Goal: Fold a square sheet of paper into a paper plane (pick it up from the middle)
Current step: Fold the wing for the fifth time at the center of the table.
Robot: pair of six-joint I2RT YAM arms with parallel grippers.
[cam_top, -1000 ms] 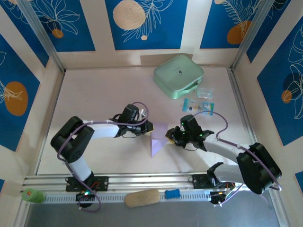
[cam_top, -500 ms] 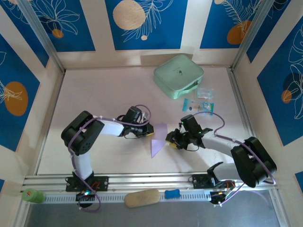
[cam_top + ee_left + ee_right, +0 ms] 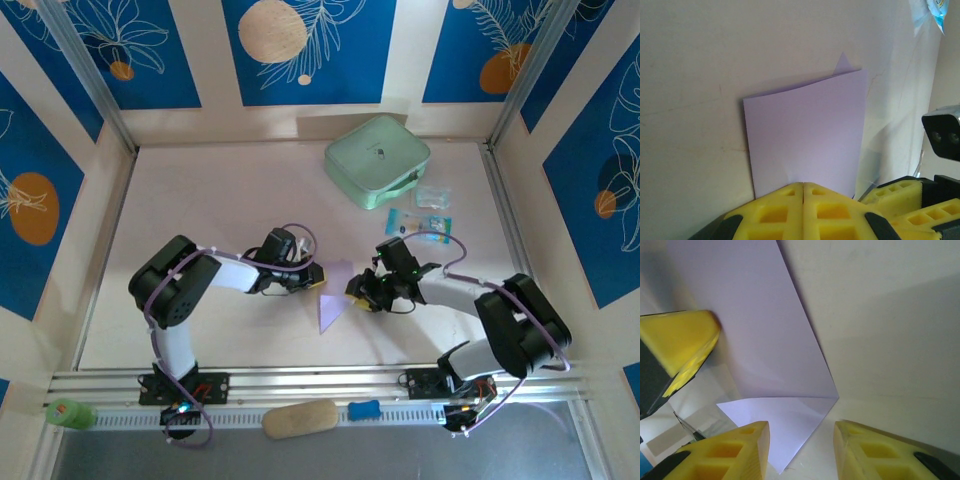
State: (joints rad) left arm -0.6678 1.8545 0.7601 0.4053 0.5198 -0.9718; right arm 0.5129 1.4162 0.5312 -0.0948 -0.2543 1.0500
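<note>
The square sheet of paper [image 3: 333, 295], partly folded, lay just below the centre of the top view. Its long axis ran roughly up and down the frame and narrowed to a point at the lower end. It sat squarely between the two pincers.

The left gripper [image 3: 313, 284] touched its left edge. In the left wrist view the sheet [image 3: 805, 135] rose from the bottom middle of the frame, its near edge running straight into the seam of the left gripper [image 3: 803, 186]. Those jaws were pressed together, and by the look of it they were pinching that edge.

The right gripper [image 3: 356, 293] stood just beside the sheet's right edge. In the right wrist view the sheet [image 3: 765, 340] spread across the upper left, and one folded corner pointed down into the gap of the right gripper [image 3: 800, 430]. Its jaws were spread and gripped nothing.

Both arms were about equally near. With the left one occupied, the free right pincer looked the better placed to work the next crease, the sheet lying toward its upper left.

The mint-green case [image 3: 377, 160] sat well apart, toward the upper right.
</note>
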